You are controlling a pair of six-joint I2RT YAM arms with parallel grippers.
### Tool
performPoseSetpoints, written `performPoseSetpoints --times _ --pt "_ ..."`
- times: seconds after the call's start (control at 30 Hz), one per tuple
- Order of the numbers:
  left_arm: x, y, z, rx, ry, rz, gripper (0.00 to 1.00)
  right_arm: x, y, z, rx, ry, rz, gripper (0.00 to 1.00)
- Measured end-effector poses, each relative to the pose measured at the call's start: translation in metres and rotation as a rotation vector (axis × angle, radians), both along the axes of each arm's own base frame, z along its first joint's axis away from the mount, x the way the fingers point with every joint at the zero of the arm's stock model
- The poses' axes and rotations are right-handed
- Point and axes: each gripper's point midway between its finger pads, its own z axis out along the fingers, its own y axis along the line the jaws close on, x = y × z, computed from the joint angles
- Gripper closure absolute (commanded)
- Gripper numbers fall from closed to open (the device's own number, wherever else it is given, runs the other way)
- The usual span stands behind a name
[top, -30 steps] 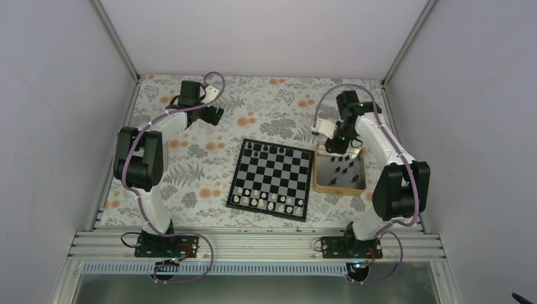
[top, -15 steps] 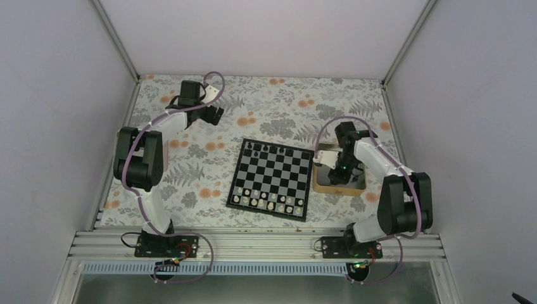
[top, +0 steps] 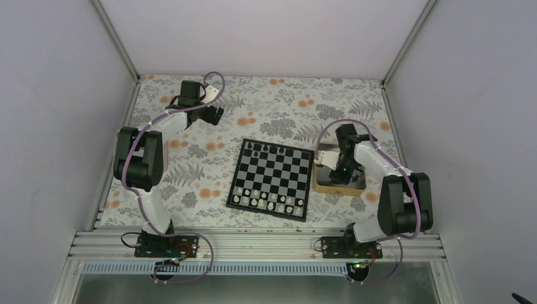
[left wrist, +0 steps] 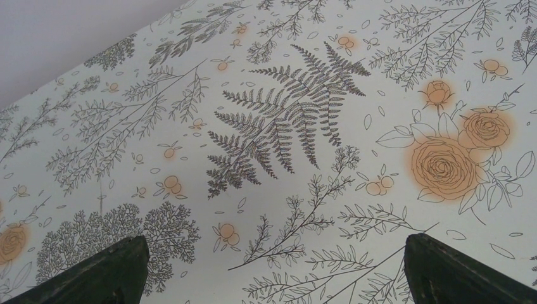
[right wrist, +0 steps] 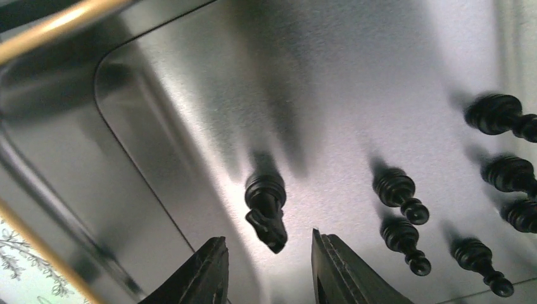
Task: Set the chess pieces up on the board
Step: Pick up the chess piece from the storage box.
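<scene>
Table [top: 266, 95] covered with a floral cloth of grey ferns and orange roses, seen from above with both arms.

The square black-and-white chequered chessboard [top: 272, 174] lay at the middle of the table, somewhat toward the near edge. The tan wooden-rimmed tray with a grey floor [top: 330, 189] sat just beside the chessboard, toward the table's right edge.

The left gripper [top: 214, 114] hung over bare cloth near the table's far-left corner. Its jaws were spread wide with nothing between them.

The right gripper [right wrist: 269, 247] had stood above the tray's far rim one second earlier. Half a second earlier it had dropped inside the tray, and it had barely shifted since. Its jaws were parted and straddled a tiny black knight-shaped chessman [right wrist: 266, 202]. This piece stood, apparently upright, on the tray floor, and neither finger touched it.

The approach therefore appeared complete and the grasp not yet made. Closing on so small a piece would probably need the fingers centred, or it might tip or skid on the smooth floor.

Other tiny black chessmen [right wrist: 396, 190] waited on the tray floor to the right of the jaws, while a few [top: 269, 149] already stood along the chessboard's far edge. Small white chessmen [top: 266, 202] lined its near edge. The black side thus seemed only partly set.
</scene>
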Motion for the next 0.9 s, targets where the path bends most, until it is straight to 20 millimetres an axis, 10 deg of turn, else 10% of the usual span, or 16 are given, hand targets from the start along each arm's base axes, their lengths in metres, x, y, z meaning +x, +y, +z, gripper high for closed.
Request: performPoseSetpoints --times 0.57,0.9 --pt "0.000 0.000 0.000 -0.001 0.001 0.000 0.00 0.007 -0.003 -0.007 0.009 0.016 -0.004 0.94" --pt "0.000 -0.001 0.000 -0.003 0.000 -0.003 0.00 0.041 0.005 0.037 0.054 -0.070 0.009 0.96"
